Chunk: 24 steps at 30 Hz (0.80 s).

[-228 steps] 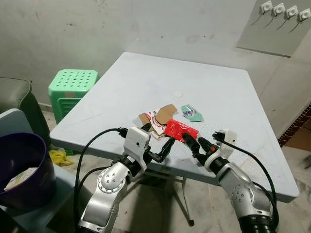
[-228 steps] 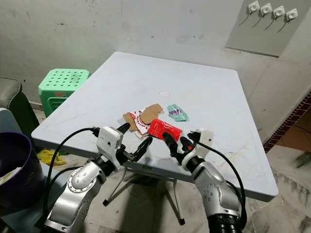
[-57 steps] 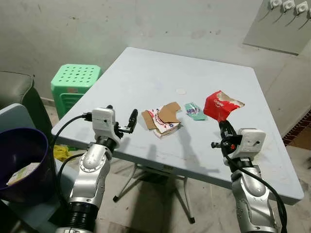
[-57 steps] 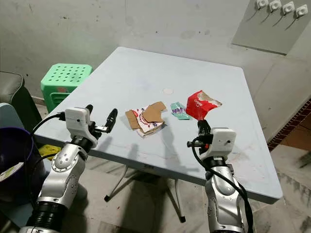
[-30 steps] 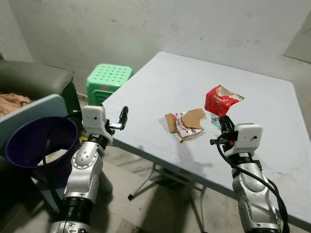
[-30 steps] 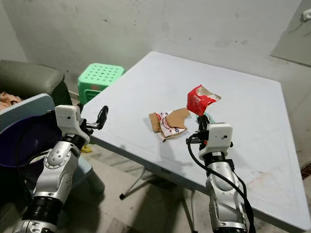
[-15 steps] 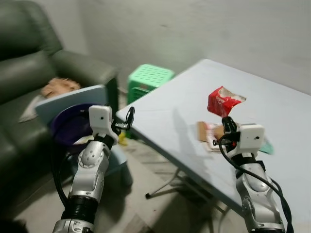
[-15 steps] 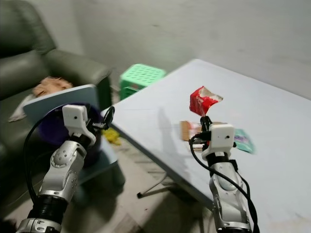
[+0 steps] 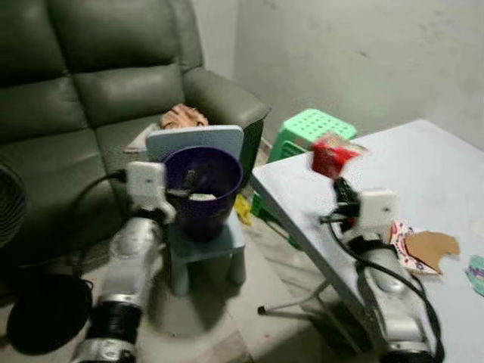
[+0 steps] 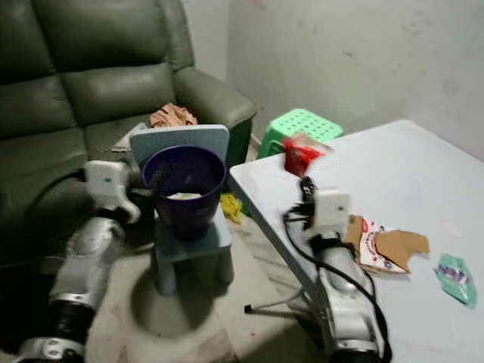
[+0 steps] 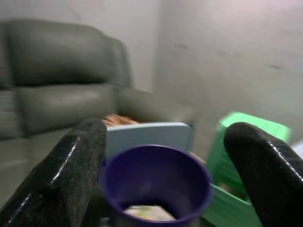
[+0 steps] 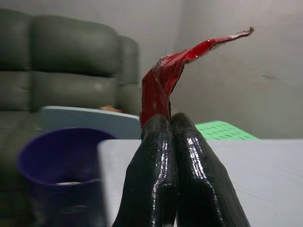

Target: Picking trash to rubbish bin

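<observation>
Two pincers up: right pincer (image 12: 170, 127) clenched on a red wrapper (image 12: 163, 80) above the tabletop (image 9: 423, 162). Left pincer (image 11: 163, 156) gapes wide, facing the purple bin (image 9: 203, 178).

We look along our left gripper (image 11: 163, 151), its two black fingers (image 11: 61, 175) spread wide apart with nothing between them. Framed in the gap sits the purple bin (image 11: 154, 182), its round mouth facing up and a pale scrap of trash (image 11: 144, 213) lying at the bottom. Just behind the bin rises the light blue back of a small chair (image 11: 147, 135). A dark green sofa (image 11: 52, 90) stands beyond, against the grey wall (image 11: 227, 52), and a green plastic stool (image 11: 236, 130) sits beside the bin. Everything is somewhat blurred.
</observation>
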{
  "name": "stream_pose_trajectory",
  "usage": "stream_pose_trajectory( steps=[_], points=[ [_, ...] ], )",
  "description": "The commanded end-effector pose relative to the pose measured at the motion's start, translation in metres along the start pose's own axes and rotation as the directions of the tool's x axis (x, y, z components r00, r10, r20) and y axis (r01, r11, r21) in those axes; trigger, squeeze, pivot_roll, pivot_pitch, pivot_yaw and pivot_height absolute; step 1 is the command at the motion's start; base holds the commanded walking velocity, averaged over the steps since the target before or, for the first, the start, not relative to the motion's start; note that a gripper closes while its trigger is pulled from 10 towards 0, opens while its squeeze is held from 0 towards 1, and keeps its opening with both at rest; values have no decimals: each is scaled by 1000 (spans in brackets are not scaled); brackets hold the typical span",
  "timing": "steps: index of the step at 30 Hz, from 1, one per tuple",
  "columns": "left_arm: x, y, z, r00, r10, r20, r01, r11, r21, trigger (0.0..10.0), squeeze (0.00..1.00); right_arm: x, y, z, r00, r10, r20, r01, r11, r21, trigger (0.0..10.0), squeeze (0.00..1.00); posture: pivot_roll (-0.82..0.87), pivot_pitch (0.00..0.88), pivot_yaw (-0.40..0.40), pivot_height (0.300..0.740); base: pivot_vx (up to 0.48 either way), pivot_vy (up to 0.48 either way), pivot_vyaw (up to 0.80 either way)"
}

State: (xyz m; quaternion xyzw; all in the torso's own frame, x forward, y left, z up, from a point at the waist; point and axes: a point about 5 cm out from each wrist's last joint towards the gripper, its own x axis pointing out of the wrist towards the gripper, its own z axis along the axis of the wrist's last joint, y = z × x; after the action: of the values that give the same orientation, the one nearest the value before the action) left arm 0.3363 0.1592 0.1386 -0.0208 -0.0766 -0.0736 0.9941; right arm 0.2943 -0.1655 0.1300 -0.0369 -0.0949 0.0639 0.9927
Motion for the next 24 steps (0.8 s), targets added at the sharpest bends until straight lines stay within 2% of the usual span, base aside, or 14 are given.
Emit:
stream_pose_trajectory(
  steps=[1, 22, 24],
  points=[
    [2, -10, -1, 1000, -25, -3, 25, 1000, 9, 10000, 0, -2, -7, -1, 1000, -17, -9, 17, 1000, -16, 10000, 0, -20, 0, -89, 740, 0, 0, 800],
    [2, -14, -1, 999, -41, 13, 41, 999, 23, 10000, 0, -1, -6, 0, 1000, 13, -5, -14, 1000, -21, 10000, 0, -24, 0, -92, 740, 0, 0, 800],
    [2, -15, -1, 998, -55, 10, 54, 998, 18, 10000, 0, -2, -4, 1, 1000, 17, 7, -17, 1000, 17, 10000, 0, -25, 0, -92, 740, 0, 0, 0]
  ],
)
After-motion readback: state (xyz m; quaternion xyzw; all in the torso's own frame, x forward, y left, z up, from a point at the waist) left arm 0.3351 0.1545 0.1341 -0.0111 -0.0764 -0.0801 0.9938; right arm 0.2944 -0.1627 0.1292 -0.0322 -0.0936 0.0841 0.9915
